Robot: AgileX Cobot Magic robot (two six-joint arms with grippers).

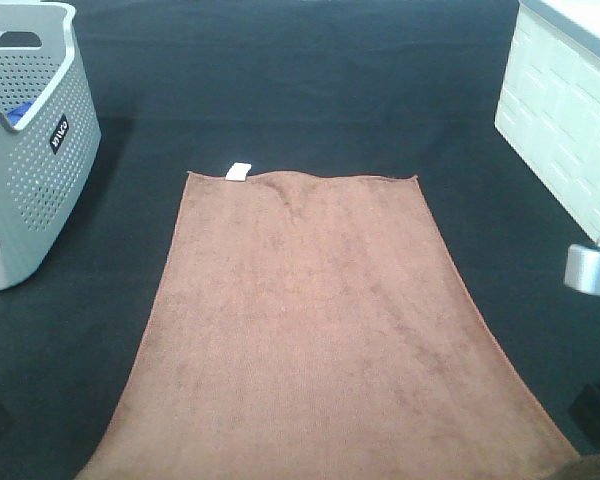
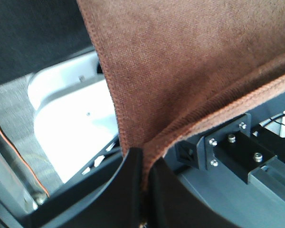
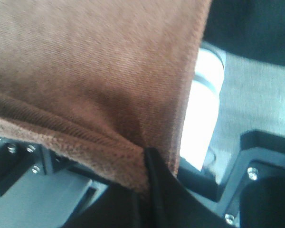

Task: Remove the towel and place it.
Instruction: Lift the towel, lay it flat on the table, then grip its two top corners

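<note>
The brown towel (image 1: 320, 330) lies spread flat on the black table cloth, its far edge with a small white tag (image 1: 238, 172) away from me and its near edge running off the bottom of the high view. My left gripper (image 2: 143, 161) is shut on the towel's near left corner (image 2: 180, 71). My right gripper (image 3: 145, 159) is shut on the near right corner (image 3: 95, 76). Both grippers are out of the high view, below its lower edge.
A grey perforated basket (image 1: 30, 150) stands at the far left. A white box (image 1: 570, 120) stands at the far right. Black cloth (image 1: 300, 90) covers the table beyond the towel. Silver arm parts (image 1: 592, 270) show at both side edges.
</note>
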